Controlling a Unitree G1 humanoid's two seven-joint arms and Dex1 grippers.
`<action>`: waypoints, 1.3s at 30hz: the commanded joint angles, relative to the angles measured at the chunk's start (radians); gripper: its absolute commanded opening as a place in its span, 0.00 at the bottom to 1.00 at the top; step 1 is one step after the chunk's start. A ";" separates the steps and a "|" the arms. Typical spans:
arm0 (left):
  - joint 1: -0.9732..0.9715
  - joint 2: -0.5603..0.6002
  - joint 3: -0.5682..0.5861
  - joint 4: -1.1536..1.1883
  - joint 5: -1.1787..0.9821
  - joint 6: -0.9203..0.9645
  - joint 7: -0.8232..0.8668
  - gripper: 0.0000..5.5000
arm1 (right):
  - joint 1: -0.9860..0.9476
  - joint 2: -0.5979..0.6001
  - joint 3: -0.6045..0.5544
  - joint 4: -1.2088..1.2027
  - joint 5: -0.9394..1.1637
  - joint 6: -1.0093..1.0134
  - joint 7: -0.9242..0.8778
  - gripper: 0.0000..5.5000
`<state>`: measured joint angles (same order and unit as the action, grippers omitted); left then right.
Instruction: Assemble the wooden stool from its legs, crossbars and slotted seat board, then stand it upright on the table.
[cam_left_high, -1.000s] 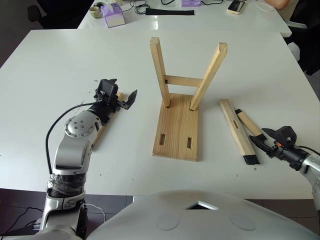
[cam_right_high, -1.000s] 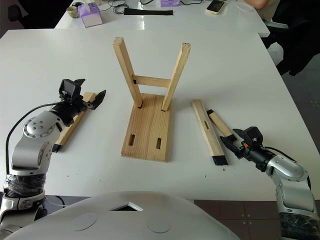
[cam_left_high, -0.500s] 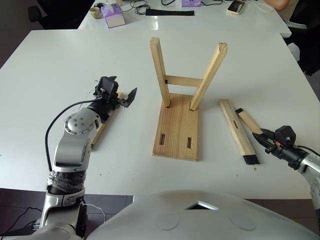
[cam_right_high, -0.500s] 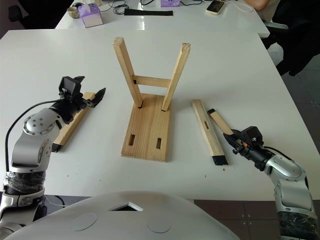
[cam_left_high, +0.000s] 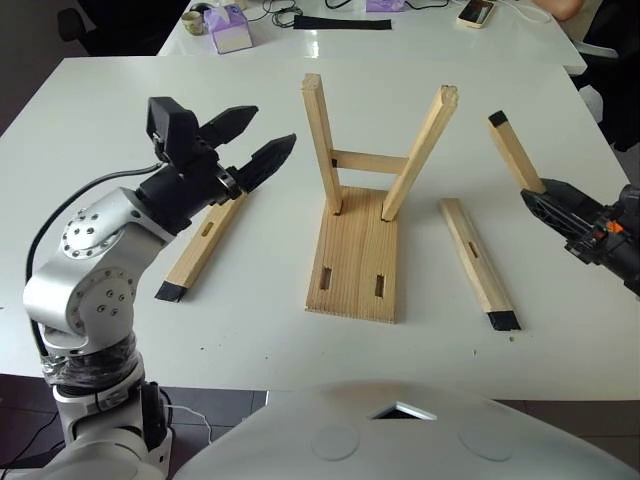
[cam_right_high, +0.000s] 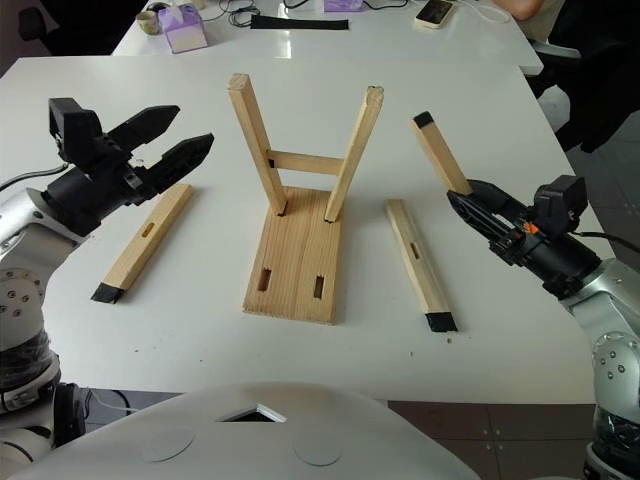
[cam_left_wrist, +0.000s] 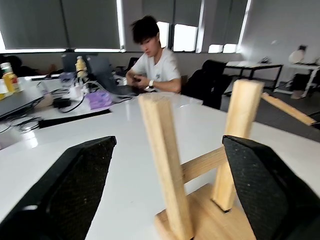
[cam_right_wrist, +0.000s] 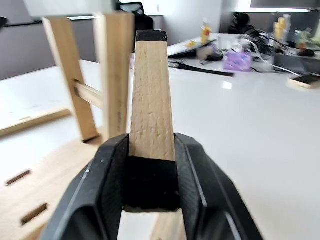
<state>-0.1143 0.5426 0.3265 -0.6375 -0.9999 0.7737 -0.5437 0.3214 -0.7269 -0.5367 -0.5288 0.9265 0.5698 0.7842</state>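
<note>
Right gripper (cam_right_high: 465, 195) clamped on one black-tipped crossbar (cam_right_high: 438, 150); left gripper (cam_left_high: 275, 124) wide apart, empty. Two legs (cam_left_high: 320, 140) upright in seat board (cam_left_high: 352, 265), two flat on bench (cam_left_high: 100, 110).

The white worktop (cam_left_high: 100, 110) is glossy and catches pale reflections. Just behind it stands a second white table (cam_left_high: 430, 35), carrying a purple tissue box (cam_left_high: 229, 29), a flat black strip (cam_left_high: 340, 22) and loose cables (cam_left_high: 275, 10). Dark floor (cam_left_high: 20, 60) shows beyond the worktop's left corner. Farther back in the room, grey roller blinds (cam_left_wrist: 55, 22) cover a row of windows, and daylight comes through two uncovered panes (cam_left_wrist: 186, 37). A dark office chair (cam_left_wrist: 210, 80) stands near a far desk (cam_left_wrist: 247, 64).
</note>
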 joint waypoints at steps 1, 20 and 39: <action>-0.026 0.067 -0.005 -0.066 -0.362 0.092 0.011 0.61 | -0.083 -0.118 -0.005 -0.107 0.258 0.123 0.078 0.24; -0.147 0.112 -0.201 0.009 -0.477 0.101 -0.054 0.61 | -0.395 -0.159 0.310 -0.063 0.430 0.281 0.100 0.24; -0.147 0.101 -0.237 -0.004 -0.487 0.073 -0.038 0.48 | -0.431 -0.099 0.397 -0.071 0.392 0.281 0.078 0.24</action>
<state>-0.2625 0.6374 0.1028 -0.6350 -1.4958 0.8476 -0.5858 -0.0948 -0.8278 -0.1445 -0.5936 1.3324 0.8473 0.8687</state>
